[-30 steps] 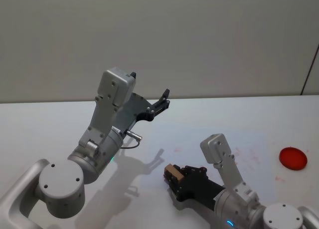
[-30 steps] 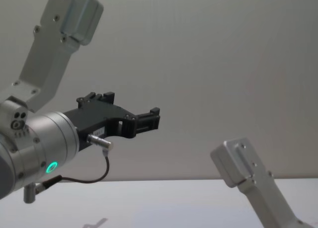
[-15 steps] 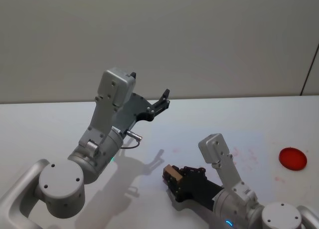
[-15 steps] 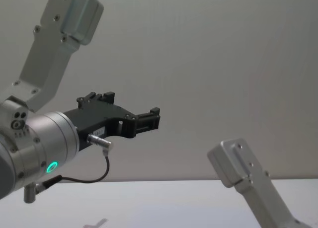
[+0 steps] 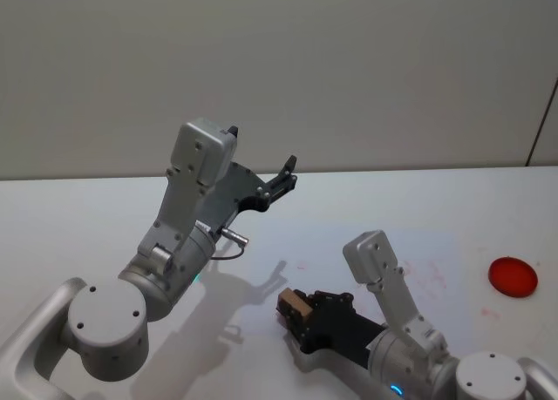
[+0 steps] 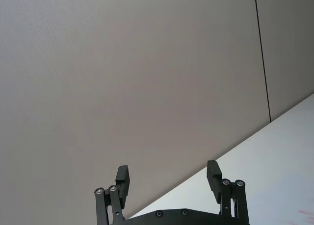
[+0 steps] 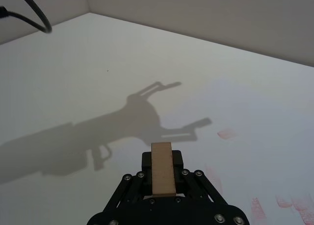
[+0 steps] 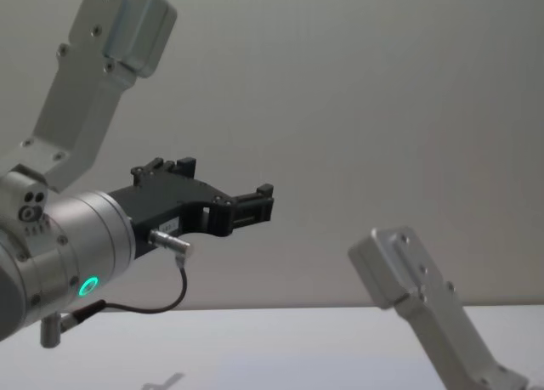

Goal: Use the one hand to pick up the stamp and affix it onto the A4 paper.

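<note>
My right gripper is low over the table and shut on the stamp, a tan wooden block held between the black fingers. In the right wrist view the stamp stands upright in the right gripper, pointing across the table. The A4 paper lies flat to the right of it, a pale sheet with faint red stamp marks. I cannot tell whether the stamp touches the surface. My left gripper is raised high at the back, open and holding nothing, its fingertips wide apart.
A red round ink pad sits at the table's right edge. The left arm's grey link and wrist take up the left side. The right arm's grey link rises at the lower right. The white table meets a plain wall behind.
My right arm has moved slightly left and nearer with the stamp still held. The left arm has not moved.
</note>
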`<state>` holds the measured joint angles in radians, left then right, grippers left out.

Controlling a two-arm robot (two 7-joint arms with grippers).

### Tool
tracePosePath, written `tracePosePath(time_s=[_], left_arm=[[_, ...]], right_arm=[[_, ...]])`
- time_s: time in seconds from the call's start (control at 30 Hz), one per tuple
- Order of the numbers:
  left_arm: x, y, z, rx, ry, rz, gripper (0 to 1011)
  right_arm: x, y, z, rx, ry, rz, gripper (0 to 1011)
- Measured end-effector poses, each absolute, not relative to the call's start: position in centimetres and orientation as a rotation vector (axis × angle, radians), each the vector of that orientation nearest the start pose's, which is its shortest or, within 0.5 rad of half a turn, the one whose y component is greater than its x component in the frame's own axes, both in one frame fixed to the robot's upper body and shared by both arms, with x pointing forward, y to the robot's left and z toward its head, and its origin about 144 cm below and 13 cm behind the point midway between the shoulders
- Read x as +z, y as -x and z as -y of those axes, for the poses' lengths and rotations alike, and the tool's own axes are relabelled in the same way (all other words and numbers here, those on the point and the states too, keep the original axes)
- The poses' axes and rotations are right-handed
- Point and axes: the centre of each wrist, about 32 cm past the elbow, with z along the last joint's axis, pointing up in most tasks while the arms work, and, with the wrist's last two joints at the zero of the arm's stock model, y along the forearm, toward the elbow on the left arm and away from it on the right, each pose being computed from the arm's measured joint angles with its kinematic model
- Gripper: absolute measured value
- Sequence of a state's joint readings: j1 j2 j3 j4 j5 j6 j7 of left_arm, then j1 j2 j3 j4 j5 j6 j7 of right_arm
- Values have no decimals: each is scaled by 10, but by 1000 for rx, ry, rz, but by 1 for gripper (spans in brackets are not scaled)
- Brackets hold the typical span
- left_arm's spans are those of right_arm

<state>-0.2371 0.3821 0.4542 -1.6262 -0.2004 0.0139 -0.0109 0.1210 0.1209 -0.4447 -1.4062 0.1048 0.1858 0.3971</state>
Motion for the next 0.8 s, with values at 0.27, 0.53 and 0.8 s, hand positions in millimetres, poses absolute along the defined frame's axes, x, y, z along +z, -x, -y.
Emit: tracePosePath(time_s=[0.27, 0.53, 0.8], left_arm=[[1204, -492, -198, 1124, -61, 268, 1001], [1204, -492, -198, 1124, -61, 268, 1001], [1204, -492, -198, 1124, -61, 268, 1001]], right_arm=[[1127, -462, 128, -742, 190, -169, 220], [1145, -460, 127, -741, 125, -169, 220], [1158, -457, 140, -772, 81, -164, 220]])
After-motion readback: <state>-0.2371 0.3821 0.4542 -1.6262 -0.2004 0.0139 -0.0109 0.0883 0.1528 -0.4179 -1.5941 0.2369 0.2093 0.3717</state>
